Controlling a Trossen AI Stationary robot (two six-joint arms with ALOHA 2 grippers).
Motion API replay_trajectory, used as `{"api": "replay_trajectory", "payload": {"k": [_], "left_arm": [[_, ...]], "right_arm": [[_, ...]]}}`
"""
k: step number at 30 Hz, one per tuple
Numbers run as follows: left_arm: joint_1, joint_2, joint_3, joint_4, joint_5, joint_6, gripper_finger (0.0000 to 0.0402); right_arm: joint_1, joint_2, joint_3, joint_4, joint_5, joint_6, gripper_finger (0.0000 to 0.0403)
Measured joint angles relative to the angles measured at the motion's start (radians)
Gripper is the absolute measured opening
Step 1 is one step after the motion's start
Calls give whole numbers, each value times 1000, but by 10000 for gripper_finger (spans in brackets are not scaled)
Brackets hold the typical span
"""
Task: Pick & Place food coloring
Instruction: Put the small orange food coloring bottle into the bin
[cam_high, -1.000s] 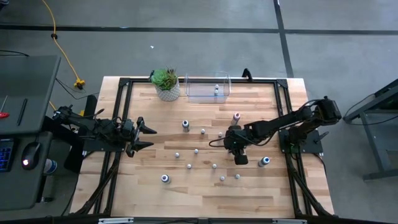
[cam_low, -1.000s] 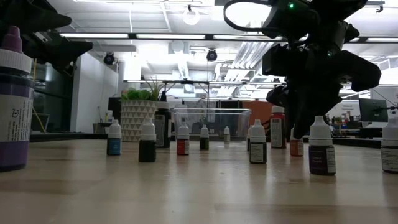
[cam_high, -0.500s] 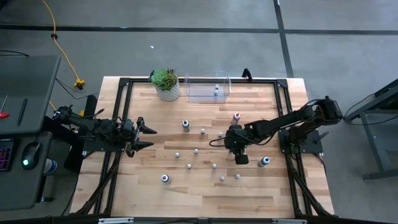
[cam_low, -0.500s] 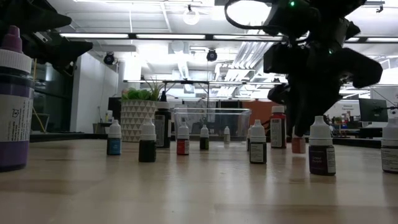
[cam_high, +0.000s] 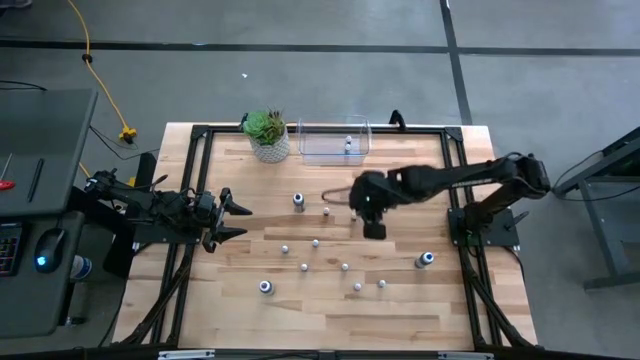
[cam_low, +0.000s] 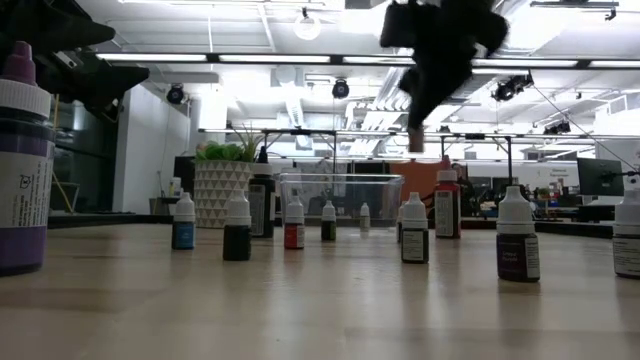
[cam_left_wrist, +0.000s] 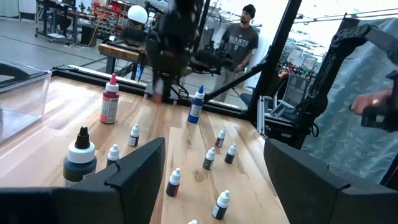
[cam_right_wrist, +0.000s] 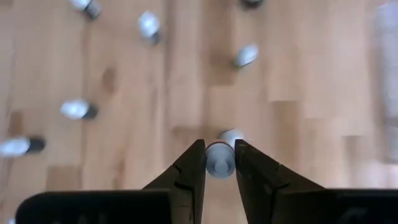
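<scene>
The right claw (cam_right_wrist: 219, 163) is pinching a small white-capped food coloring bottle (cam_right_wrist: 219, 160) between its fingers, holding it in the air above the pale wooden desk (cam_high: 330, 300). The left claw (cam_high: 238, 221) is waiting with fingers spread wide at the desk's left edge, while more small bottles (cam_high: 304, 267) are standing scattered across the desk.

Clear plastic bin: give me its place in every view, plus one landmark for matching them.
High view: clear plastic bin at the table's far edge, centre.
Low view: far back, centre, behind the bottles.
Left wrist view: cut off by the picture's edge.
Right wrist view: cannot tell.
Landmark: potted plant right beside the bin, high and low views only.
</scene>
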Motion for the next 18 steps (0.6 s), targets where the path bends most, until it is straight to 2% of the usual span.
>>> {"api": "replay_trajectory", "payload": {"k": [11, 18], "left_arm": [[0, 0, 0, 0, 0, 0, 271], [0, 0, 0, 0, 0, 0, 271]], "right_arm": [[-121, 0, 196, -36, 28, 22, 71], [-206, 74, 325, -50, 28, 52, 71]]}}
